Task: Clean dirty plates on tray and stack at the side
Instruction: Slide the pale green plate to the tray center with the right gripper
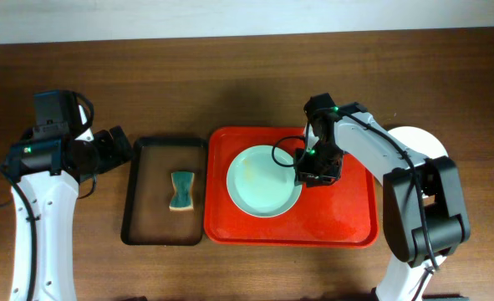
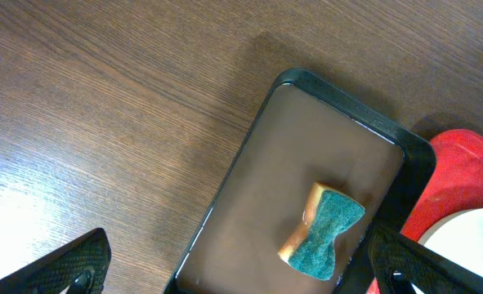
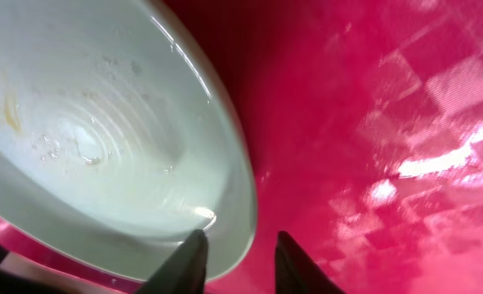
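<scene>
A pale green plate point(image 1: 263, 181) with faint yellowish smears point(image 3: 4, 106) lies on the red tray point(image 1: 347, 217). My right gripper point(image 1: 311, 173) is low at the plate's right rim point(image 3: 237, 196). Its jaws stand astride that rim, one finger point(image 3: 184, 261) over the plate's inside and the other point(image 3: 294, 265) over the bare tray point(image 3: 372, 122). A strip of red shows between rim and outer finger, so nothing is gripped. A white plate point(image 1: 422, 140) lies off the tray at the right, partly behind the arm. My left gripper point(image 1: 117, 150) hangs wide open and empty at the left end of the black tray.
A narrow black tray point(image 1: 138, 196) point(image 2: 339, 102) left of the red one holds a green and yellow sponge point(image 1: 181, 191) point(image 2: 323, 233). Bare wooden table point(image 2: 102, 98) lies to the left and at the back.
</scene>
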You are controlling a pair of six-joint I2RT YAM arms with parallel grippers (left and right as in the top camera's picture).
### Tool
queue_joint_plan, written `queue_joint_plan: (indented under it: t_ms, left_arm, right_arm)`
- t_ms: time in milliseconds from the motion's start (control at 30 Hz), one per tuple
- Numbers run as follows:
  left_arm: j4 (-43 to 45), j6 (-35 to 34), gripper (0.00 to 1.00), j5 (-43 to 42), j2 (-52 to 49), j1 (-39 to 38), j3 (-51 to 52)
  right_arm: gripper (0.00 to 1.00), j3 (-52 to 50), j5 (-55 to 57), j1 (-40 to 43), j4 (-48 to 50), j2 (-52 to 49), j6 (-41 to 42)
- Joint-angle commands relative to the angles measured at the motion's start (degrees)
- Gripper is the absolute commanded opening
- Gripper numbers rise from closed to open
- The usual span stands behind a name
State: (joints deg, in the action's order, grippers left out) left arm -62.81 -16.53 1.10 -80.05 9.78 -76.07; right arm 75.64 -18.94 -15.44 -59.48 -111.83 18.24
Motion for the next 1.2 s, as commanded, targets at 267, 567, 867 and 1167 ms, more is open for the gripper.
queue_joint_plan:
  t_ms: [267, 567, 867, 1167]
  left_arm:
    - [0.13, -0.57, 0.99, 0.2, 0.68, 0.13, -0.48]
    - [0.11, -0.57, 0.99, 0.2, 0.68, 0.13, -0.48]
    - [0.13, -0.57, 0.99, 0.2, 0.68, 0.13, -0.48]
    - [0.13, -0.57, 0.99, 0.2, 0.68, 0.13, -0.48]
  right_arm:
    - [0.12, -3.39, 3.06, -0.35, 6.73, -0.2, 0.31]
    - [0.04, -3.32, 0.07, -0.35, 10.32, -0.17, -7.87]
    - [0.59, 7.58, -1.84, 0.72, -1.92, 2.84, -9.25]
    - [0.04, 7.85, -0.07, 4.59, -6.69, 3.93, -2.69]
